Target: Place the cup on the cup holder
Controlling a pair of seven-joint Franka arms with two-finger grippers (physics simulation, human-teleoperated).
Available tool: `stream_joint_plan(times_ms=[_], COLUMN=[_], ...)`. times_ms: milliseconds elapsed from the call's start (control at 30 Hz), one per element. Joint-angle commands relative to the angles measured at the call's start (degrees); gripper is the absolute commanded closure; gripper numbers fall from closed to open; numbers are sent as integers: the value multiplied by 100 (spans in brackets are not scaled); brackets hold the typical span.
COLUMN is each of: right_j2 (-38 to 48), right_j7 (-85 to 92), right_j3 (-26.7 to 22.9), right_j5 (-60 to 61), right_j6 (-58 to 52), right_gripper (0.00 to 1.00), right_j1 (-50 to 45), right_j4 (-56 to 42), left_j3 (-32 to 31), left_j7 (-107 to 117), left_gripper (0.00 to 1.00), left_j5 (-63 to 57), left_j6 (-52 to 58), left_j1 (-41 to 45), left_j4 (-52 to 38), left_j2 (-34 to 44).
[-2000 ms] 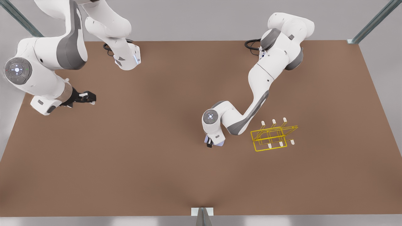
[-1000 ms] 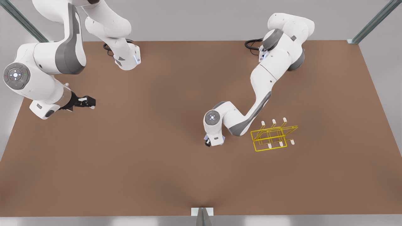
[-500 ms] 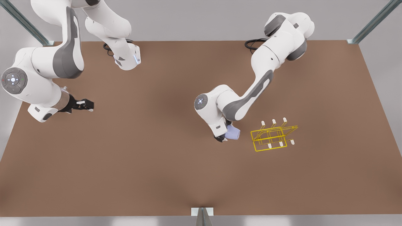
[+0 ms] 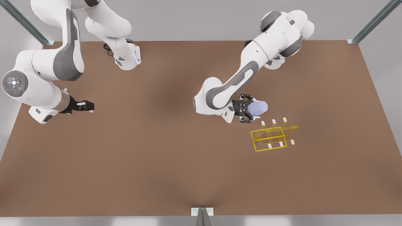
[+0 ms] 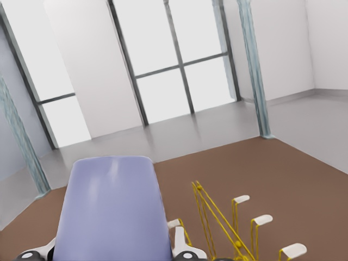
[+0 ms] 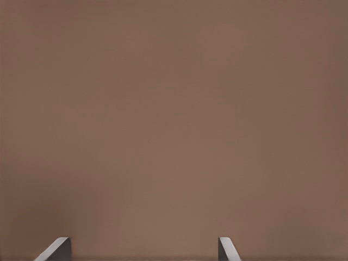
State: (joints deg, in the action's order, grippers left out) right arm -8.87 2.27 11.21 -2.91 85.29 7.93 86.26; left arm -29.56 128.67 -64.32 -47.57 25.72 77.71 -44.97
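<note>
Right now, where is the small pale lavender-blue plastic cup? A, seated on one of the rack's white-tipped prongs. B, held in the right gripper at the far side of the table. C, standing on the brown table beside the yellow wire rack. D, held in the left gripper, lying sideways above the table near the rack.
D: the left gripper is shut on the cup, tipped sideways just short of the yellow wire rack; the right gripper waits open.

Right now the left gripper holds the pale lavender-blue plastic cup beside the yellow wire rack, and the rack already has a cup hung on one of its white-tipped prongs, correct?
Not quite. The left gripper does hold the pale lavender-blue plastic cup beside the yellow wire rack, but the front view shows every white-tipped prong bare: no cup hangs there. The right gripper waits open at the front view's left.
</note>
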Motion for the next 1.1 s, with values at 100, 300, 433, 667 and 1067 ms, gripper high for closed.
stream_joint_plan(times_ms=[100, 300, 433, 667, 1067], right_j2=[17, -27, -150, -432, -247], right_j7=[37, -104, -95, -104, -147], right_j3=[13, -5, -13, 48, 127], right_j5=[19, 10, 10, 300, 291], right_j6=[22, -65, -232, 84, 321], right_gripper=[0, 0, 0, 0, 0], right_j1=[130, 235, 323, 235, 200], right_j4=[-21, 66, 49, -311, -74], left_j3=[38, 29, 38, 56, 82], left_j7=[668, 1212, 1792, 2285, 2637], left_gripper=[28, 27, 27, 26, 25], left_j5=[-1064, -836, -845, -1065, -1434], left_j6=[416, 398, 345, 161, 20], left_j1=[-471, -251, -330, -445, -445], left_j4=[25, 139, 631, 675, 675], left_j2=[-38, -117, -126, -398, -662])
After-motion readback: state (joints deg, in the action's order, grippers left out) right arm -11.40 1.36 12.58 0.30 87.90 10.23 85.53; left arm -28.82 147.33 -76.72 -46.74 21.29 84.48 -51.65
